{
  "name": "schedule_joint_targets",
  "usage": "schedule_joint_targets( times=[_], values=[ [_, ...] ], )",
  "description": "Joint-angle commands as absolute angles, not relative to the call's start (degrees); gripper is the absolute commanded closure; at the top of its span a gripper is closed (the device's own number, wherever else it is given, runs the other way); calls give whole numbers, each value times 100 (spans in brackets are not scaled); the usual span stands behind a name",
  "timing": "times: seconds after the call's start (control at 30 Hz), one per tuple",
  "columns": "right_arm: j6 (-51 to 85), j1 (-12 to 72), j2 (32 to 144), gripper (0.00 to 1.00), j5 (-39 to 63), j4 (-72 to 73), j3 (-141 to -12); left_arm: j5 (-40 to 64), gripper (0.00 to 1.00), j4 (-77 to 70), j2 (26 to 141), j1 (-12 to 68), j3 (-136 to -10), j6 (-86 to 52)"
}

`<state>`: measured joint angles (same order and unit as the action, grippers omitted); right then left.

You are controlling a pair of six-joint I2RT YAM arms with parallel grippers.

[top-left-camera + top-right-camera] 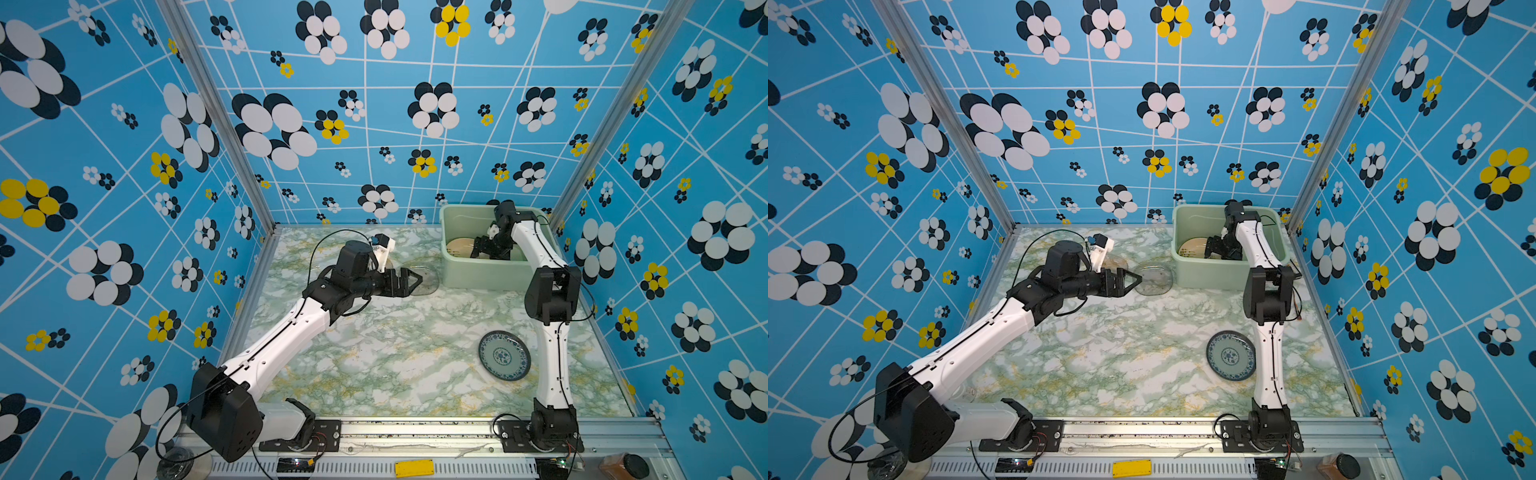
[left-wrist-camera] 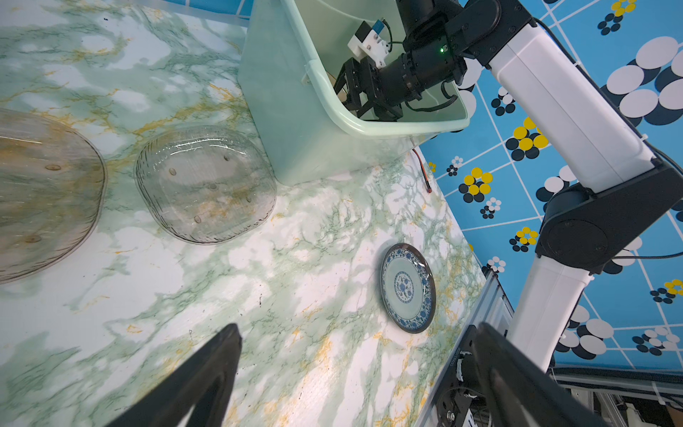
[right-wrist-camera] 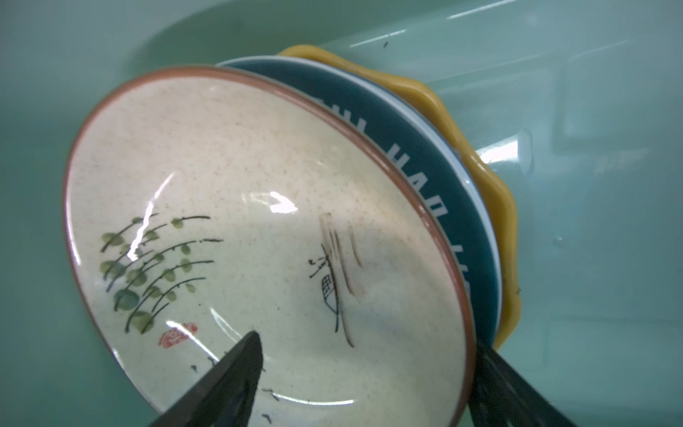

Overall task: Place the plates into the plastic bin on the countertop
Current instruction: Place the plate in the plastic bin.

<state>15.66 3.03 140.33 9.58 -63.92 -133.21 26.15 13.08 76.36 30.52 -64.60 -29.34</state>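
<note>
My right gripper (image 3: 367, 340) is inside the mint-green plastic bin (image 1: 478, 274), open, its fingers on either side of the rim of a cream brush-marked plate (image 3: 258, 222). That plate lies tilted on a dark-rimmed plate (image 3: 425, 148) and a yellow scalloped plate (image 3: 491, 192). On the marbled countertop (image 1: 395, 353), my left gripper (image 1: 409, 280) is open and empty beside a grey glass plate (image 2: 205, 183). An amber glass plate (image 2: 40, 192) lies next to that one. A blue-white patterned plate (image 1: 504, 355) lies near the right arm.
The bin (image 1: 1204, 276) stands in the back right corner against the blue flowered walls. The right arm reaches over its front rim. An aluminium rail (image 1: 415, 432) carries both arm bases along the front edge. A brown jar (image 1: 623, 465) stands outside at front right.
</note>
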Motion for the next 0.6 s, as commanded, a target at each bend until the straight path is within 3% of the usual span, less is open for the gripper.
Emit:
schedule_joint_targets(
  times=[0.0, 0.1, 0.57],
  values=[
    [1504, 330, 14050, 8, 426, -6795, -13576, 2655, 1, 1415, 7441, 3076, -6601, -2902],
    [1470, 365, 14022, 1, 310, -6966, -13793, 2624, 1, 1445, 7337, 3067, -6584, -2852],
    [1571, 463, 13324, 1, -37, -7187, -14112, 2299, 1, 1697, 6434, 2940, -6222, -2669]
  ],
)
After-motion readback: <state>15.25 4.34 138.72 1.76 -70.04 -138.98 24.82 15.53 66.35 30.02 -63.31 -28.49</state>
